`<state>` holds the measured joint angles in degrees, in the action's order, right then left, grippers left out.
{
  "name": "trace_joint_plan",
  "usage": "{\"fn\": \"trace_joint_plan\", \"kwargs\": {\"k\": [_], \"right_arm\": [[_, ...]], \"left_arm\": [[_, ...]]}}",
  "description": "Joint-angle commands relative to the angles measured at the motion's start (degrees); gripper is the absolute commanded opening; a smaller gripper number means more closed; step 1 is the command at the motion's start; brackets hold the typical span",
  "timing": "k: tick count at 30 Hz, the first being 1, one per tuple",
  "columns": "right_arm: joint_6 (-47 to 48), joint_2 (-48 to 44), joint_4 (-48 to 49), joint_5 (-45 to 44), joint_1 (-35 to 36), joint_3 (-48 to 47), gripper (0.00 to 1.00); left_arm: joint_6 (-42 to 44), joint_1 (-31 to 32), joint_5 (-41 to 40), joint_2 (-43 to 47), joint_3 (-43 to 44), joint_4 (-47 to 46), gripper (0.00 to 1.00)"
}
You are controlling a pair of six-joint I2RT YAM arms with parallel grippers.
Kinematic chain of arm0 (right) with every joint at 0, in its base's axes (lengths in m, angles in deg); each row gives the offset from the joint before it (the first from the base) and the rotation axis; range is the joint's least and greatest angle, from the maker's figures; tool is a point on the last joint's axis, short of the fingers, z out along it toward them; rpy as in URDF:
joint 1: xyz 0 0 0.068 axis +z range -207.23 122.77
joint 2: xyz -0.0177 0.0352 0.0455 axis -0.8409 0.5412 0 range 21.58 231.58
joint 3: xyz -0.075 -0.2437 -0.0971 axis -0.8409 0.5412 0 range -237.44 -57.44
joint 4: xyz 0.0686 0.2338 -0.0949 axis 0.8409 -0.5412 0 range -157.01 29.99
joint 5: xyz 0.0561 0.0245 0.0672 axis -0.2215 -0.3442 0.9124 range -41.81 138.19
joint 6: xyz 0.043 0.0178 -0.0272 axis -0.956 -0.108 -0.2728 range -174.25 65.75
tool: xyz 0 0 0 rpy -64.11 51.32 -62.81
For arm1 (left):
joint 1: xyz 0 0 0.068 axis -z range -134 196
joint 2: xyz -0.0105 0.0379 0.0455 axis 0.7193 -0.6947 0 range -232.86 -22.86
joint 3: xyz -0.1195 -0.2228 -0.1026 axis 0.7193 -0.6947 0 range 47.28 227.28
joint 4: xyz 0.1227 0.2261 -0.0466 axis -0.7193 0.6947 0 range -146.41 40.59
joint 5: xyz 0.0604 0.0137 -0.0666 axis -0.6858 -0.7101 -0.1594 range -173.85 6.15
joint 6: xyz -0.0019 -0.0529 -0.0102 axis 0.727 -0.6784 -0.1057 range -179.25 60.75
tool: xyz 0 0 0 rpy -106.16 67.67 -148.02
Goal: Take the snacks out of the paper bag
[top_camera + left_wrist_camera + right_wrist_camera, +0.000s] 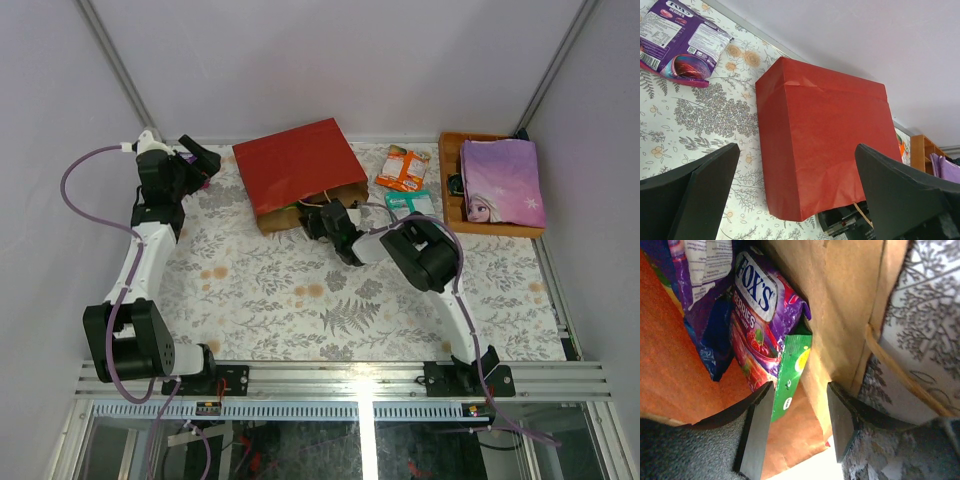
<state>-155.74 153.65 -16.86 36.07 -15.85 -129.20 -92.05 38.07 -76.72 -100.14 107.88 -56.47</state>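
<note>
Floral-print tablecloth [260,300] is topped w/ a large red paper carrier bag [300,170], laid on its side. Right gripper [800,390] is set inside the bag mouth, jaws part-spread, nothing pinched. A glossy purple berry packet [760,325] & green packet [792,375] are seen inside. Left gripper [795,200] is spread wide nr the bag.

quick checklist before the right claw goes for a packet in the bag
1. Right claw inside the mouth of the paper bag: ok.
2. Its jaws apart, holding nothing: ok.
3. Green packet centred between the jaws: not ok, only its corner sits by one finger.
4. Purple packet out of the way of the grasp: cannot tell, it overlaps the green one.
5. Cord handle clear of the claw: cannot tell, it runs close beside one finger.
6. Left claw open and apart from the bag: ok.
</note>
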Motion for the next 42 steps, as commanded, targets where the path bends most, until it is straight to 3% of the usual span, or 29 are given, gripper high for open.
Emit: {"fn": "trace_joint_plan", "kwargs": {"k": [1,7,17,22,26,31,32,36,42], "right_arm": [[-0.73,2.3,-5.2,-3.81,0.8,-4.78,0.55],[-0.51,4.83,-7.49,-4.13,0.89,-8.14,0.54],[0.07,7.49,-9.38,-5.06,0.96,-12.14,0.43],[0.25,9.15,-9.67,-5.15,0.95,-14.39,0.25],[0.78,9.78,-9.74,-4.77,0.98,-15.2,0.02],[2.51,8.3,-9.65,-5.18,0.98,-14.16,0.0],[2.45,8.03,-9.79,-5.08,0.98,-13.89,0.03],[2.24,6.83,-9.61,-5.1,0.88,-12.55,0.43],[0.78,5.58,-8.98,-6.33,0.88,-9.13,0.64]], "left_arm": [[-0.08,-0.42,0.68,1.69,-1.01,-3.14,1.0],[-0.23,-0.4,1.34,1.35,-1.1,-3.67,1.0],[-0.43,-0.79,2.41,0.48,-0.86,-3.89,1.0],[-0.51,-0.87,2.77,0.04,-0.83,-3.97,1.0],[-0.51,-1.04,2.88,-0.09,-0.86,-4.03,1.0],[-0.6,-1.13,3.13,-0.21,-0.84,-4.05,1.0],[-0.68,-1.14,3.21,-0.2,-0.83,-4.14,1.0],[-0.69,-1.21,3.47,-0.21,-0.87,-4.07,1.0],[-0.69,-1.26,3.43,0.04,-0.85,-3.77,1.0]]}}
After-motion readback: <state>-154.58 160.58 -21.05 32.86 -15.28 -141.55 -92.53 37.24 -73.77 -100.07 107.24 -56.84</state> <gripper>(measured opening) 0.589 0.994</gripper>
